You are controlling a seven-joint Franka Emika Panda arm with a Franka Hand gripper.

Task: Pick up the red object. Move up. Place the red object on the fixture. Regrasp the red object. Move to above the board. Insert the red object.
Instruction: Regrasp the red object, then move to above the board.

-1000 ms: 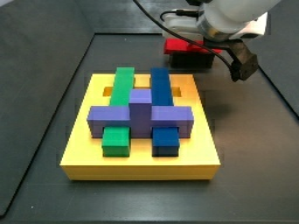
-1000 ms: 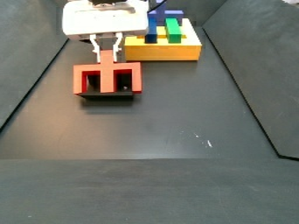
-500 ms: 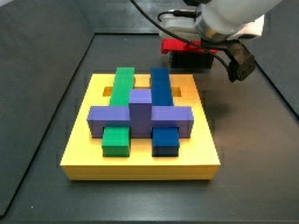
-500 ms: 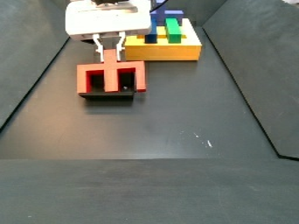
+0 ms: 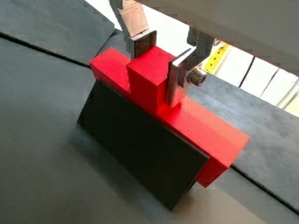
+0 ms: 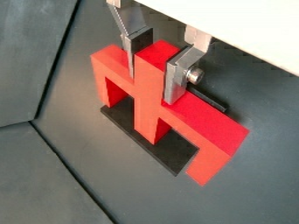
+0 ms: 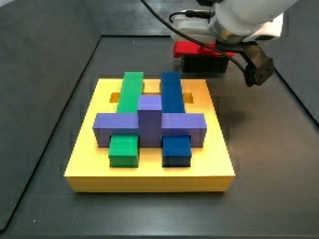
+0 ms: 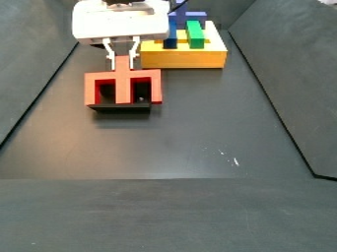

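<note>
The red object rests on the fixture, its legs pointing down over the fixture's front and its centre stub pointing up into the gripper. It shows in both side views. My gripper reaches down onto it, and both silver fingers press the sides of the centre stub, as the wrist view also shows. The fixture stands on the dark floor close to the yellow board. The board carries green, blue and purple blocks.
The purple cross-shaped block sits across the green and blue bars on the board. Dark walls enclose the floor on both sides. A cable hangs beside the arm.
</note>
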